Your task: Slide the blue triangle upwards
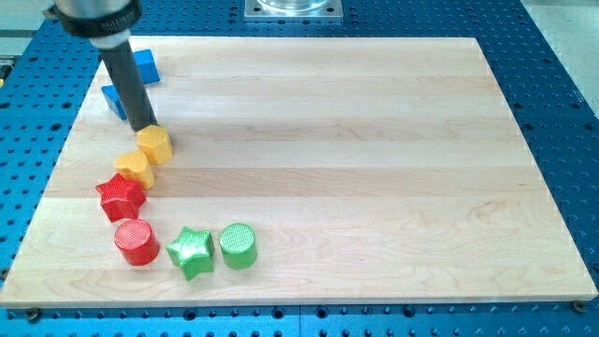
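Camera view: my tip (143, 126) rests between blue triangle (113, 99) and yellow block (154, 144) on table (374, 168); second blue block (145, 65) lies above. No claw fitted; nothing held.

no readable text, labels or numbers anywhere

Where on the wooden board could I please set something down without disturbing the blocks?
The board's centre and whole right side are bare, everything right of the green cylinder. The left edge is crowded: blue blocks, my tip, yellow blocks, red star, red cylinder, green star.
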`<state>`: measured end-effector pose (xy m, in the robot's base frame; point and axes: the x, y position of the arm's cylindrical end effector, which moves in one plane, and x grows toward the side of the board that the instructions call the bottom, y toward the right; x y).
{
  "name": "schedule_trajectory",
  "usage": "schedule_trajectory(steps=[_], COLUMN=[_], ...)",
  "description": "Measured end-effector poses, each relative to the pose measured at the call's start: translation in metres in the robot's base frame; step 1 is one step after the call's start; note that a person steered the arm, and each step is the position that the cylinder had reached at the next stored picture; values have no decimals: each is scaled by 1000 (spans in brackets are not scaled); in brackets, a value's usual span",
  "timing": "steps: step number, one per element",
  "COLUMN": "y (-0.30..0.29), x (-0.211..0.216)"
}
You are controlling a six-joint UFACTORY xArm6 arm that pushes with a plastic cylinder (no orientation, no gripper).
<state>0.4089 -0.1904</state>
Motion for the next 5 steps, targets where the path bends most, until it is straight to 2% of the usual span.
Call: schedule_trajectory(steps=[1,2,3,5], y=[6,-42,-50,-29], x=[39,35,30,-45])
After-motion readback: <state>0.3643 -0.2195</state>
